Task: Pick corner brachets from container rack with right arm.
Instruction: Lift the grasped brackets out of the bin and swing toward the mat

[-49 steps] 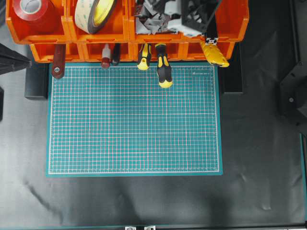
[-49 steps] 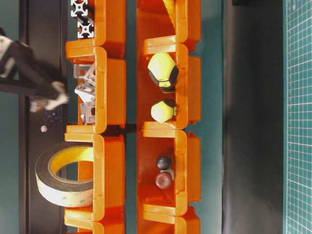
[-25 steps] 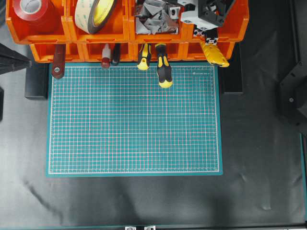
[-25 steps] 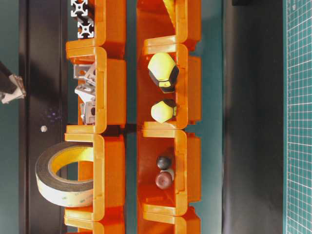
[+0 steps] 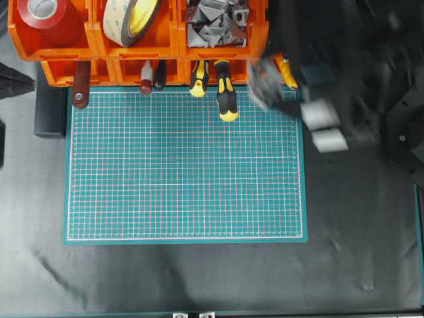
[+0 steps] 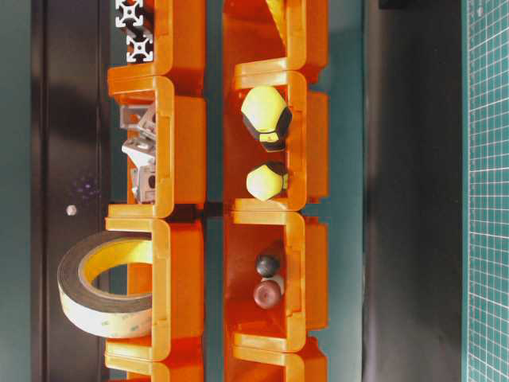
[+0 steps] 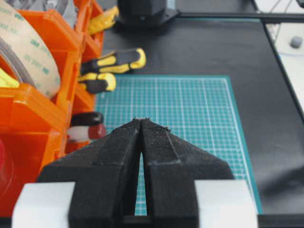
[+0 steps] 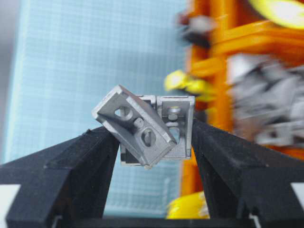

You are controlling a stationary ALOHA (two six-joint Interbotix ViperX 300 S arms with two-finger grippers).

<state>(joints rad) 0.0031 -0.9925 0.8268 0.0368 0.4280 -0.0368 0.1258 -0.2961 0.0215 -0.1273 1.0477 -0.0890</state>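
The container rack [image 5: 139, 63] of orange bins runs along the back of the table in two tiers. A heap of silver corner brachets [image 5: 215, 20] lies in its third upper bin, and the heap [image 6: 139, 155] also shows in the table-level view. My right gripper [image 8: 154, 128] is shut on two corner brachets [image 8: 137, 126], one tilted across the other. In the overhead view the right gripper [image 5: 268, 86] is blurred, just in front of the rack over the mat's back right corner. My left gripper [image 7: 141, 121] is shut and empty, at the mat's left side.
A green cutting mat [image 5: 185, 165] lies in front of the rack. Yellow-black screwdrivers [image 5: 225, 99] and a red-handled tool [image 5: 81, 83] stick out of the lower bins. A red tape roll [image 5: 46, 16] and a double-sided tape roll [image 5: 132, 20] fill the upper left bins. Slotted bars [image 6: 134, 32] sit in the end bin.
The right gripper has pulled out of the bracket bin and swung forward to the mat's back right corner, carrying the brackets. The left arm has not moved.
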